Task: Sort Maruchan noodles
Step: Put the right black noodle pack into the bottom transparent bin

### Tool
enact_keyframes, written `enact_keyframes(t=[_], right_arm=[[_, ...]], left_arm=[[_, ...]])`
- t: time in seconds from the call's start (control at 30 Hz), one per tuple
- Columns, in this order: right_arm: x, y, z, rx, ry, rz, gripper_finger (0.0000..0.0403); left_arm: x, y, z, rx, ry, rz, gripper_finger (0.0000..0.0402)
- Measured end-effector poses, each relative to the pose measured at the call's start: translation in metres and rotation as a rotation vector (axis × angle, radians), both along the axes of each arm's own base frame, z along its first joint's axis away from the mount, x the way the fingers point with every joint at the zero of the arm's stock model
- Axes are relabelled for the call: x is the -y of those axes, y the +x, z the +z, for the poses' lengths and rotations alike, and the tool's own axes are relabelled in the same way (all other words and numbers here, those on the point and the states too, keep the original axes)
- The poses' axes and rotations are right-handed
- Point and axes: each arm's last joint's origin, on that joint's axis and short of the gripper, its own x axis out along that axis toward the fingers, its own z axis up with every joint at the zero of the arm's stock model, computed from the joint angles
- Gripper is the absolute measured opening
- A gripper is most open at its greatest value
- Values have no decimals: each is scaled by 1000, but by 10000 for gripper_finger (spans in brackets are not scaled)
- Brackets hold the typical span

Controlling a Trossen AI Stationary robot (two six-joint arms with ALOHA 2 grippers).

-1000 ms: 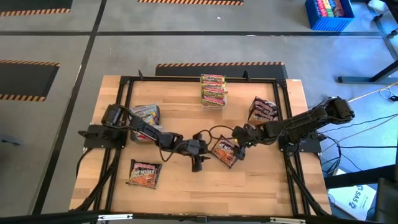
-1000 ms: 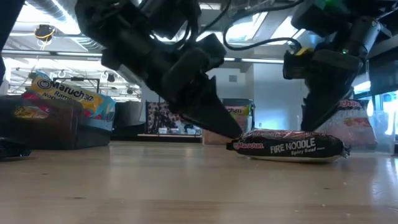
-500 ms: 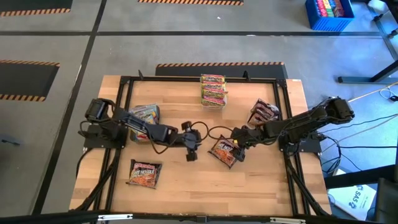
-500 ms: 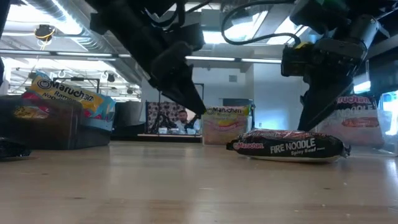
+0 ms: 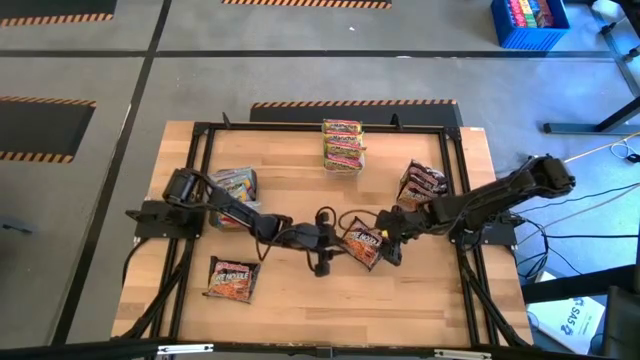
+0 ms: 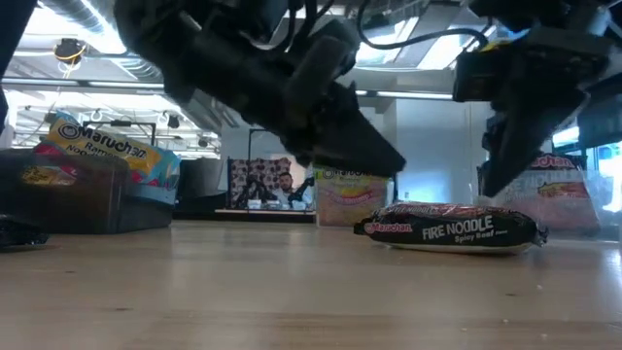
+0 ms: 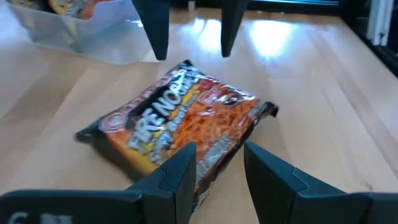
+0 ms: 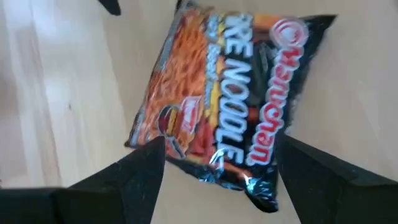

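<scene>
1. between the two grippers, near the middle of the table [image 5: 300,300], lies a dark fire noodle packet [image 5: 362,243], flat on the wood and turned at an angle (its label reads "fire noodle" in the low view [image 6: 449,229]).
2. the right gripper [image 5: 390,240] hangs just over the packet's right-hand edge, fingers spread wide apart with the packet [image 8: 217,99] filling the space ahead of them; its fingers [image 8: 134,177] close on nothing.
3. the left gripper [image 5: 325,240] sits just beside the packet's left edge, its fingers parted and empty, the packet [image 7: 177,124] lying straight ahead of the fingertips [image 7: 186,162] and nearly touching them.
4. well behind the left gripper, towards the left arm's base, a clear tub [image 5: 232,186] holds packets with blue and yellow printing, seen in the low view as a pile [image 6: 102,151] marked "maruchan".
5. near the table's front-left corner, well apart from the left gripper, a second fire noodle packet [image 5: 232,279] lies flat by itself.
6. just behind the right gripper, beside the right arm, a stack of dark packets [image 5: 422,180] leans upright.
7. at the far edge of the table, well beyond both grippers, a stack of yellow-green packets [image 5: 343,144] sits in a tidy pile (pink bands show on the wrappers).
8. beyond the table, the low view shows a person [image 6: 284,187] in the background of the room.
</scene>
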Motion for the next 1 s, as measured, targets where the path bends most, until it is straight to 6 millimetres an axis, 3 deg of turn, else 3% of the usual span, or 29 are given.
enact_keyframes(t=[0.13, 0.33, 0.57, 0.7, 1.0], right_arm=[[-10, -3, -7, -30, -65, 23, 282], [-24, 2, -25, -88, -130, 36, 282], [-37, 16, -29, 38, -23, 42, 282], [-40, 27, -17, 174, 43, 34, 282], [-28, 16, -17, 23, 18, -9, 282]], left_arm=[[3, 4, -11, 22, -16, -25, 127], [-5, -6, -22, -163, 32, 48, 127], [-15, -29, 8, -311, 134, 136, 127], [-15, -37, 31, -289, 135, 142, 127], [-7, -39, 40, -247, 120, 110, 127]])
